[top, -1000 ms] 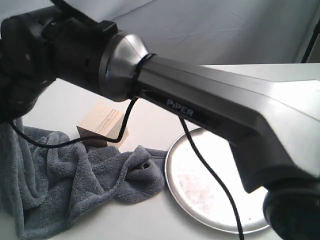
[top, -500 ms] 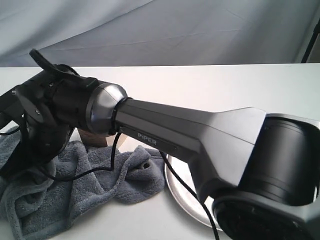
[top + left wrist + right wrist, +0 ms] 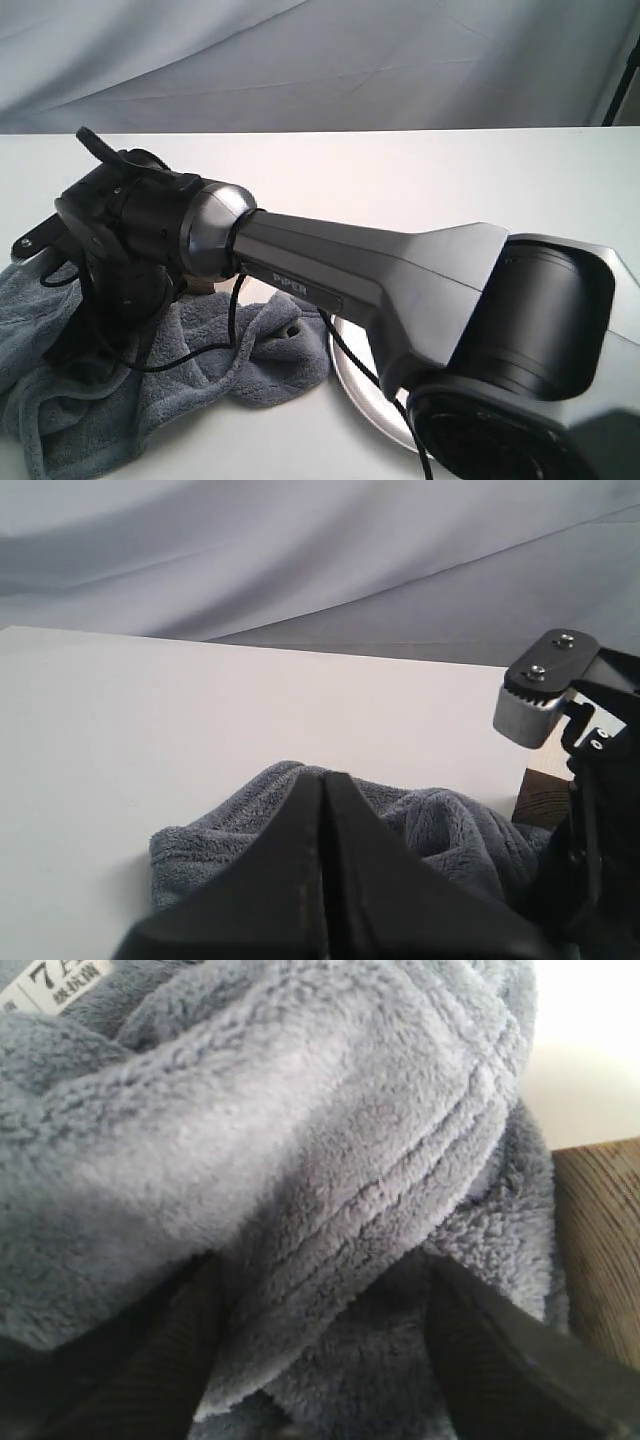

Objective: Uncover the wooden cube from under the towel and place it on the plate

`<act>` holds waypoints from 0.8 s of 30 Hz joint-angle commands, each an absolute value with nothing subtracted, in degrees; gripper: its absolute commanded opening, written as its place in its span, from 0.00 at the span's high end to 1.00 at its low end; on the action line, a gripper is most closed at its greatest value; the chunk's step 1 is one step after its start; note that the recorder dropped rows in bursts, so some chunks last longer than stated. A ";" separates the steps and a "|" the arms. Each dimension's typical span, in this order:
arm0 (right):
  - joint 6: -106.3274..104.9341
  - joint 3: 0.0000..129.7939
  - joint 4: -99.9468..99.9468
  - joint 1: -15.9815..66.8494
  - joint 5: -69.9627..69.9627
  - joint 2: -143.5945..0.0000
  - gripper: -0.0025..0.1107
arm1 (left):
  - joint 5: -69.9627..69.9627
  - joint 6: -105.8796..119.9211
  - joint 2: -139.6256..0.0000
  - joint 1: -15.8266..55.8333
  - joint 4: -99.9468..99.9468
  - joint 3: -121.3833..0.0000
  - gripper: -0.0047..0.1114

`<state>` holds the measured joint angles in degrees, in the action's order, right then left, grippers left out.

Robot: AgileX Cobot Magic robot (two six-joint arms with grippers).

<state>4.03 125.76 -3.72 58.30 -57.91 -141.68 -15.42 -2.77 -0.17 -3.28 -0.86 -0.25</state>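
The dark grey towel (image 3: 200, 370) lies bunched at the front left of the white table. My right arm reaches across it, and my right gripper (image 3: 90, 345) is pressed down into the cloth. In the right wrist view my right gripper (image 3: 320, 1270) is open, its fingers (image 3: 190, 1350) spread around a thick fold of towel (image 3: 300, 1140). An edge of the wooden cube (image 3: 600, 1250) shows just beside that fold. My left gripper (image 3: 325, 780) is shut and empty, just short of the towel (image 3: 430, 820). The steel plate (image 3: 350, 375) is mostly hidden by the arm.
A white care label (image 3: 55, 985) is sewn to the towel. A dark sliver of the cube (image 3: 545, 798) and a grey part of the right gripper (image 3: 545, 695) show in the left wrist view. A grey backdrop (image 3: 320, 60) hangs behind the table.
My right arm has swung down, bringing its gripper onto the towel. It now hides the cube and most of the plate in the exterior view.
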 commanded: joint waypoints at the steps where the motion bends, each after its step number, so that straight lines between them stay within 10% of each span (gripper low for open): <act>1: 2.87 125.89 -4.31 58.07 -58.78 -140.48 0.36 | -14.85 -2.73 0.00 -3.30 -1.11 0.00 0.96; 24: -10.70 126.13 -4.25 55.31 -64.29 -133.42 0.24 | -14.85 -2.73 0.00 -3.30 -1.11 0.00 0.96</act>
